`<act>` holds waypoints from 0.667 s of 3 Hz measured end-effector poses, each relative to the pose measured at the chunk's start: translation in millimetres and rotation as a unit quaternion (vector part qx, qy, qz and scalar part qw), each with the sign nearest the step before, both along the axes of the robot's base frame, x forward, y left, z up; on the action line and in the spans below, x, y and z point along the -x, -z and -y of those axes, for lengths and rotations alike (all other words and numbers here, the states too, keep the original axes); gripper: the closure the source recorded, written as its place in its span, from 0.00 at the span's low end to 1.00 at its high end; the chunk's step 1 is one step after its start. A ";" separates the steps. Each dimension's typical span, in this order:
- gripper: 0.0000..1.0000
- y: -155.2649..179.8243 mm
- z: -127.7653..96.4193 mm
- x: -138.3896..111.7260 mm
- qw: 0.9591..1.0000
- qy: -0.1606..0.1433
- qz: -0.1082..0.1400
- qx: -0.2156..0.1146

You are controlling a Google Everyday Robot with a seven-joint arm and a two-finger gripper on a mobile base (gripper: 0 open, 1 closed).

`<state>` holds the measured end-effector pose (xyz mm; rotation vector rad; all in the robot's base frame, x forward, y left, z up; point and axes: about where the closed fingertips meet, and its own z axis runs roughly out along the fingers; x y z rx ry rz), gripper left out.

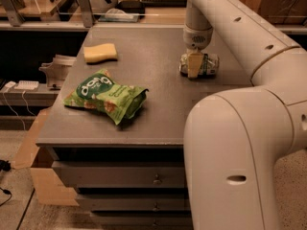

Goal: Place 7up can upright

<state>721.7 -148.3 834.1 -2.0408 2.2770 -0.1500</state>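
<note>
1. We locate the gripper (195,70) over the far right part of the table (158,104). It sits at the end of the white arm (230,18), which comes down to the table top from above.
2. The gripper is at the 7up can (210,64). A tan part of the gripper lies across the front of the can at about its middle and hides that section from the camera.
3. We cannot tell how far the gripper is open, nor whether it has a hold on the can, because the far side of the can is hidden.
4. The 7up can lies on its side on the table top, with its long axis running left to right in the view. Its silvery surface with green markings shows on either side of the gripper. The can is not upright.
5. The green snack bag (106,96) lies flat near the front left of the table, well apart from the can.
6. The yellow sponge (100,52) lies on the far left part of the table, apart from the bag and well apart from the can.
7. The table top is grey. Below its front edge we see drawers (120,174) with small knobs.
8. A large white section of the robot (240,166) fills the lower right of the view and hides the front right corner of the table.
9. A cardboard box (41,176) stands on the floor at the left side of the drawers.
</note>
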 end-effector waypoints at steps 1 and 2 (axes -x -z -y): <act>1.00 -0.9 0.0 0.0 1.000 0.000 0.000 0.000; 1.00 -35.4 -15.1 4.7 0.998 -0.018 0.039 -0.047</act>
